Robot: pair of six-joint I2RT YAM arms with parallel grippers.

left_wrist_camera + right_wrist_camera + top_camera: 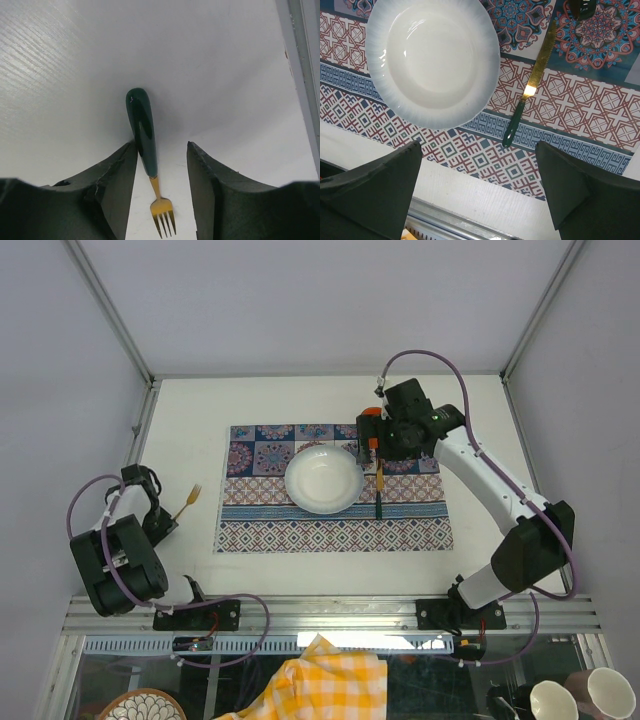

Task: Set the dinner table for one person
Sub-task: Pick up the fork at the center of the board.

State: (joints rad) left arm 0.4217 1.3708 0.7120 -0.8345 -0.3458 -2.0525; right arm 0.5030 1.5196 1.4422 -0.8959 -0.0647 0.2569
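Observation:
The white dinner table (300, 410) carries a patterned placemat (330, 530). On the placemat sit a white plate (323, 479) (432, 60) and, to its right, a gold knife with a dark green handle (380, 490) (530, 90). A gold fork with a dark green handle (187, 501) (142, 130) lies on the bare table left of the placemat. My left gripper (172, 517) (161, 150) is open around the fork's handle. One finger (115, 175) touches the handle and the other stands apart. My right gripper (375, 445) (477, 150) hovers open over the placemat, holding nothing.
A dark green thing (580, 7) shows partly at the top edge of the right wrist view. An aluminium rail (305, 75) runs beside the fork. Below the table's front edge are a yellow checked cloth (320, 680), cups (575, 695) and a patterned bowl (140, 708).

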